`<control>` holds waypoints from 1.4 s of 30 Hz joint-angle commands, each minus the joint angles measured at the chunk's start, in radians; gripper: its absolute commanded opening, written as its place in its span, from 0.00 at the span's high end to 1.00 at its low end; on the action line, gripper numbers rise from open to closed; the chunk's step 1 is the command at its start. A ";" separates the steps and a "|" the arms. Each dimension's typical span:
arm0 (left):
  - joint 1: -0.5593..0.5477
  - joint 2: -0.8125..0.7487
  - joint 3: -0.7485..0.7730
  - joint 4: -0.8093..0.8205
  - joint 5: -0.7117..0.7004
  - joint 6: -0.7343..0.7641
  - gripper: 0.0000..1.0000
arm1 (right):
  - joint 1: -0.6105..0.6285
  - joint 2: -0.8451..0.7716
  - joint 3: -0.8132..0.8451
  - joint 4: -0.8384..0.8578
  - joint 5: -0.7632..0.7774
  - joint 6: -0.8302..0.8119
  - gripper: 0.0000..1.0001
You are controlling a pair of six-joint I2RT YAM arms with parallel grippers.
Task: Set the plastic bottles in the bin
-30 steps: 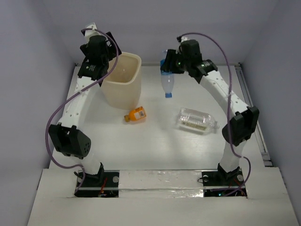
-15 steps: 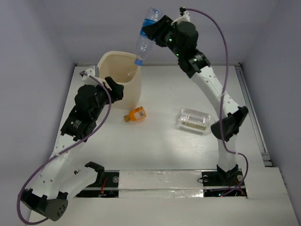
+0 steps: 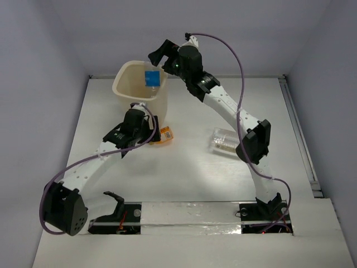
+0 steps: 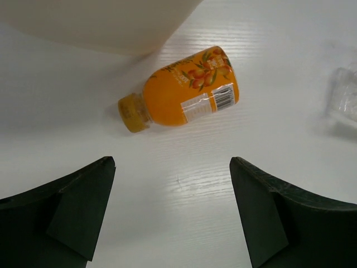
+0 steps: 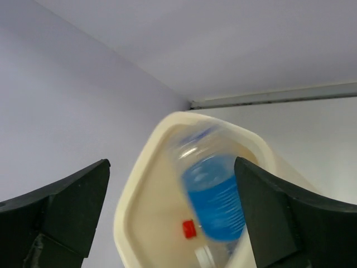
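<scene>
Top external view shows you the bin (image 3: 129, 103) standing at the far left of the table (image 3: 195, 178), with your right gripper (image 3: 159, 54) held above its far right rim. Its jaws are spread wide and pinch nothing. A blue-labelled bottle (image 3: 151, 78) sits within the bin's opening, close to the right wall. On the right wrist view you look down between the two dark fingers (image 5: 64, 209) into the bin (image 5: 134, 195). There the blue-labelled bottle (image 5: 215, 198) is blurred, well inside the rim, and a small red cap (image 5: 189, 229) shows deeper in beside it. Your left gripper (image 3: 148, 133) is low over the table just in front of the bin, pointing at the orange bottle (image 3: 165, 134), which lies on its side near the bin's front right corner. On the left wrist view the left gripper (image 4: 171, 167) is spread wide, its fingers (image 4: 67, 215) apart from the orange bottle (image 4: 187, 92) and holding nothing. That bottle lies beyond the fingertips, cap to the left, just beside the bin (image 4: 100, 22) wall. You cannot tell whether they touch. A ribbed bottle (image 3: 225, 140) lies on its side well to the right, partly hidden by the right arm (image 3: 254, 142), and its edge (image 4: 346, 97) shows at the right border of the left wrist view.
</scene>
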 commanded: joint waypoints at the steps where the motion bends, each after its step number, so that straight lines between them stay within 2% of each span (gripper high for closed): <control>1: -0.041 0.059 0.077 0.042 0.027 0.095 0.18 | -0.007 -0.211 -0.126 0.133 0.034 -0.106 0.00; 5: -0.094 0.154 0.114 0.053 0.039 0.208 0.16 | -0.016 -0.326 -0.184 0.086 0.005 -0.193 0.00; 9: -0.125 0.230 0.163 0.056 0.020 0.282 0.15 | -0.025 -0.518 -0.417 0.131 -0.021 -0.247 0.00; 10: -0.134 0.243 0.171 0.056 0.010 0.291 0.15 | -0.034 -0.608 -0.548 0.150 -0.044 -0.264 0.00; 12: -0.134 0.271 0.183 0.065 -0.037 0.299 0.14 | -0.034 -0.694 -0.673 0.167 -0.062 -0.268 0.01; 13: -0.134 0.286 0.188 0.069 -0.049 0.311 0.14 | -0.046 -0.775 -0.789 0.167 -0.090 -0.276 0.01; 20: -0.134 0.374 0.194 0.121 -0.083 0.347 0.12 | -0.074 -1.062 -1.220 0.095 -0.165 -0.295 0.00; 24: -0.134 0.425 0.199 0.157 -0.082 0.361 0.12 | -0.074 -1.226 -1.406 0.083 -0.227 -0.255 0.00; 28: -0.134 0.487 0.214 0.180 -0.060 0.353 0.13 | -0.074 -1.291 -1.511 0.063 -0.233 -0.230 0.00; 31: -0.157 0.520 0.213 0.177 -0.046 0.335 0.18 | -0.074 -1.308 -1.537 0.006 -0.179 -0.230 0.00; 34: -0.185 0.520 0.188 0.178 -0.034 0.324 0.31 | -0.085 -1.290 -1.514 -0.103 -0.101 -0.262 0.00; 36: -0.197 0.515 0.164 0.177 -0.033 0.304 0.47 | -0.095 -1.251 -1.494 -0.185 -0.092 -0.281 0.00; 37: -0.197 0.511 0.154 0.180 -0.028 0.296 0.53 | -0.111 -1.238 -1.485 -0.210 -0.095 -0.302 0.04; 38: -0.206 0.497 0.148 0.178 -0.022 0.276 0.66 | -0.121 -1.222 -1.464 -0.238 -0.098 -0.311 0.06; 39: -0.207 0.488 0.145 0.172 -0.016 0.266 0.72 | -0.146 -1.190 -1.450 -0.296 -0.096 -0.320 0.08; 40: -0.207 0.469 0.145 0.168 -0.013 0.253 0.74 | -0.158 -1.175 -1.436 -0.324 -0.101 -0.339 0.15; 42: -0.207 0.402 0.154 0.145 0.009 0.216 0.76 | -0.195 -1.127 -1.390 -0.411 -0.101 -0.354 0.22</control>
